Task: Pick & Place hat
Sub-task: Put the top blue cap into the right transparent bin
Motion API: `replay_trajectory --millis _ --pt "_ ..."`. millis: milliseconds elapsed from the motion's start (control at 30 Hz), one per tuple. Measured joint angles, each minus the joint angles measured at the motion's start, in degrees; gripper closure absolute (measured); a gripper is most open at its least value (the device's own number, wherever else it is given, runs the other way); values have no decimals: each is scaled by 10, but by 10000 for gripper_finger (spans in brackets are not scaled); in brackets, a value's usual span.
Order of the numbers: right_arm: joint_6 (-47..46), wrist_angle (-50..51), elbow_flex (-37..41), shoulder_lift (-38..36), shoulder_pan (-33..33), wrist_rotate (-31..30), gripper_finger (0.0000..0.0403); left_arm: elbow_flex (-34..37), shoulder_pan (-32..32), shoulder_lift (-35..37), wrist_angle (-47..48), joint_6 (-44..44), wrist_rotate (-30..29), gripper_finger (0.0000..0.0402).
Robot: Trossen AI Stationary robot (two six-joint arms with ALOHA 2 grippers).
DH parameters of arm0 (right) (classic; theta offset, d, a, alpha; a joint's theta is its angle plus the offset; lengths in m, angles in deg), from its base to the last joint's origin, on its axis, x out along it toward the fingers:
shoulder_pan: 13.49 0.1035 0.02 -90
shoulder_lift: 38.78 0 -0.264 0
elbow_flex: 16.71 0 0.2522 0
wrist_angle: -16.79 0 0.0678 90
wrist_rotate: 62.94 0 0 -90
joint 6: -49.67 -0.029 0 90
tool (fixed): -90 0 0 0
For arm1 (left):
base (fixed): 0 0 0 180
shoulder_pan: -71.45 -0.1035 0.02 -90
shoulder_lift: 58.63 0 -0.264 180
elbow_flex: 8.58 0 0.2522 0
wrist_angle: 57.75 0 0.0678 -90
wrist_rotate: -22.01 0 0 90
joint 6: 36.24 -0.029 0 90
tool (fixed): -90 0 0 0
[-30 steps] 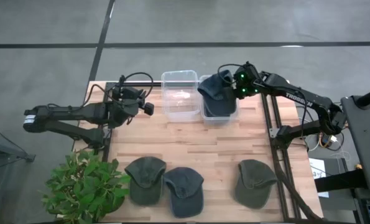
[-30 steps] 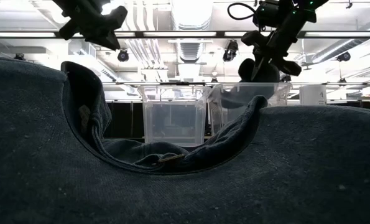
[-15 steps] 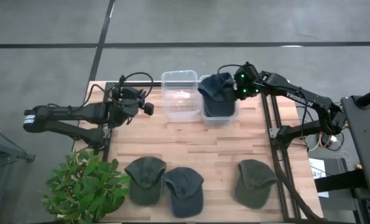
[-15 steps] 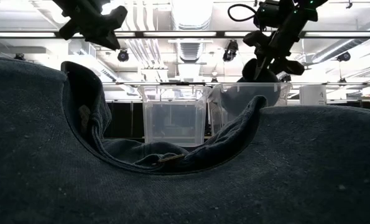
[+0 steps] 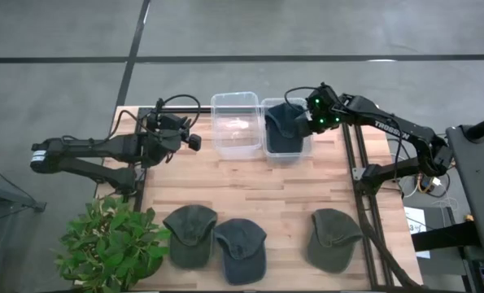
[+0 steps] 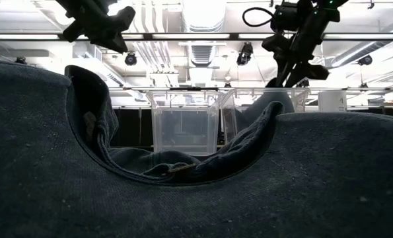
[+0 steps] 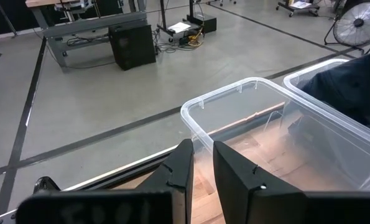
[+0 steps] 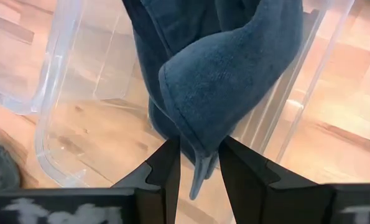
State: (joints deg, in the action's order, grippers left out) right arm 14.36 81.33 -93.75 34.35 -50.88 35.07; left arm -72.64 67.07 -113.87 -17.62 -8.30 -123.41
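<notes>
The dark blue hat [image 5: 284,129] lay in the right-hand clear bin [image 5: 268,151] at the far side of the counter [image 5: 274,191], and the right claw [image 5: 303,120] stood just over that bin's right rim. In the right wrist view the two fingers [image 8: 166,168] stood a little apart, with a fold of the hat [image 8: 228,74] hanging down into the gap between them; the cloth sat between the pads, but whether they were gripping it could not be told. The empty clear bin [image 5: 235,124] stood touching the first one on its left.

Against the frame a second earlier, the hat had dropped: then it was bunched up above the bin's left rim and hung below the claw in the low view, and now it lay flatter inside the bin walls, with the right claw [image 6: 295,63] a shade farther right.

The left claw [image 5: 191,140] waited above the counter's far left corner, near the empty bin, its fingers [image 7: 185,171] slightly spread around nothing. Three more hats [image 5: 189,234] lay in a row along the near edge, beside a potted plant [image 5: 111,244].
</notes>
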Motion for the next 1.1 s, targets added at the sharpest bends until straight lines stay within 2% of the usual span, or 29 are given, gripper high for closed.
replay_trajectory --millis 300,567,833,1100 --pt "0 0 -2 -28 0 -4 310 0 0 0 0 0 0 346" --pt "17 -7 -34 -45 0 -6 319 0 0 0 0 -1 0 346" --pt "41 -4 -38 -7 0 -80 331 0 0 0 0 2 2 346" --pt "60 -6 -38 36 0 -96 350 0 0 0 -5 3 3 346"
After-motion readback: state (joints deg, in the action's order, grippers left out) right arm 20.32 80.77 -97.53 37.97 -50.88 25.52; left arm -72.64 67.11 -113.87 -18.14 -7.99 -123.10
